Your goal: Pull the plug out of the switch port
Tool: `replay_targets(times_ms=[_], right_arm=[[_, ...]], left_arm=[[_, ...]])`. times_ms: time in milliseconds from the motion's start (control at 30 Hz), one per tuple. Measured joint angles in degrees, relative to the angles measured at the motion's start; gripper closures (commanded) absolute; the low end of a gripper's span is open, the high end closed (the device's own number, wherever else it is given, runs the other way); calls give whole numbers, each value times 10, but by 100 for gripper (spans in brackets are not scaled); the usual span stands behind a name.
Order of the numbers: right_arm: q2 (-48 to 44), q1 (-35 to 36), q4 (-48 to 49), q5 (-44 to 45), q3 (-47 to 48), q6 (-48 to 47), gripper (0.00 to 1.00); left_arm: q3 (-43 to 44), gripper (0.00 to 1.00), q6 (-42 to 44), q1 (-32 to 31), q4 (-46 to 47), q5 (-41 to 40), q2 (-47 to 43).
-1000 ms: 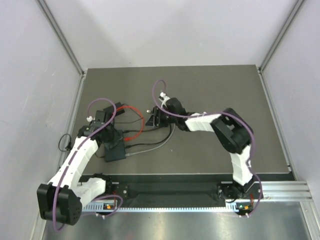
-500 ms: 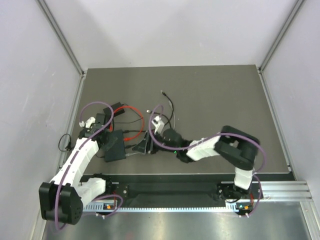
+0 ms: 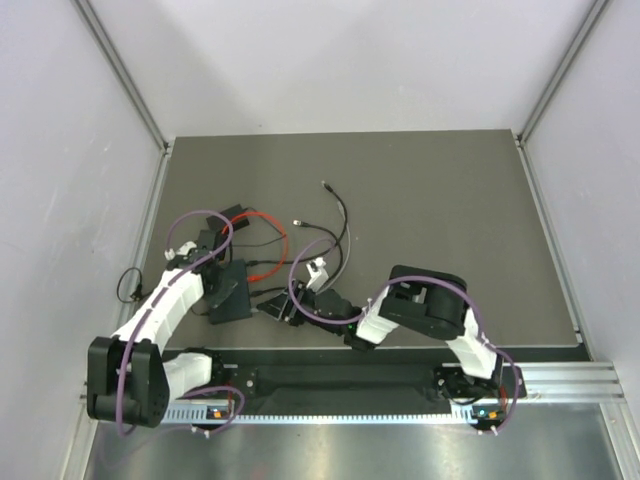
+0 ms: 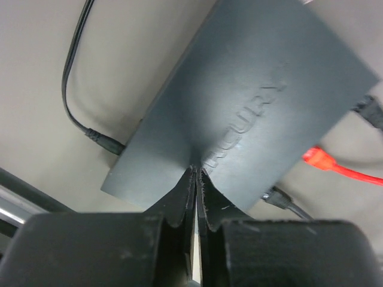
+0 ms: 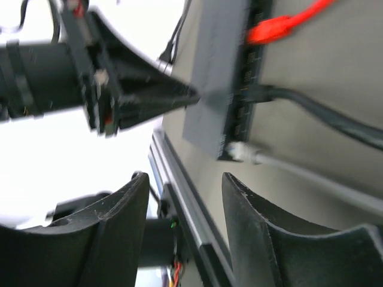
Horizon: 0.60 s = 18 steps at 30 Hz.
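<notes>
The switch point(image 3: 234, 300) is a flat dark grey box at the near left of the table, seen close in the left wrist view point(image 4: 251, 89). My left gripper point(image 4: 196, 170) is shut, its tips pressing down on the switch top point(image 5: 212, 72). Four plugs sit in the port edge point(image 5: 246, 72): a red plug point(image 5: 272, 28), two black plugs point(image 5: 263, 93) and a pale grey plug point(image 5: 242, 152). My right gripper point(image 5: 185, 179) is open and low over the table, just short of the grey plug, with nothing between its fingers point(image 5: 257, 221).
A red cable point(image 3: 272, 237) loops behind the switch, and black cables point(image 3: 340, 215) trail toward mid-table. A thin black power lead point(image 4: 78, 113) enters the switch's opposite edge. The table's front rail point(image 5: 185, 215) runs close under the right gripper.
The left gripper has closed and settled onto the switch top. The right arm swung from mid-table down and left to the switch's port side.
</notes>
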Motion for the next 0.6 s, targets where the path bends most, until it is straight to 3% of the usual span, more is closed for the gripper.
replay_targets(times_ms=[367,600], right_arm=[[40,31,11,104,-3,87,58],[40,46,-32,135,2,136,57]], left_arm=[[-17,100,-1,7,19,16,-2],[-27,100,-1,12,27,22,-17]])
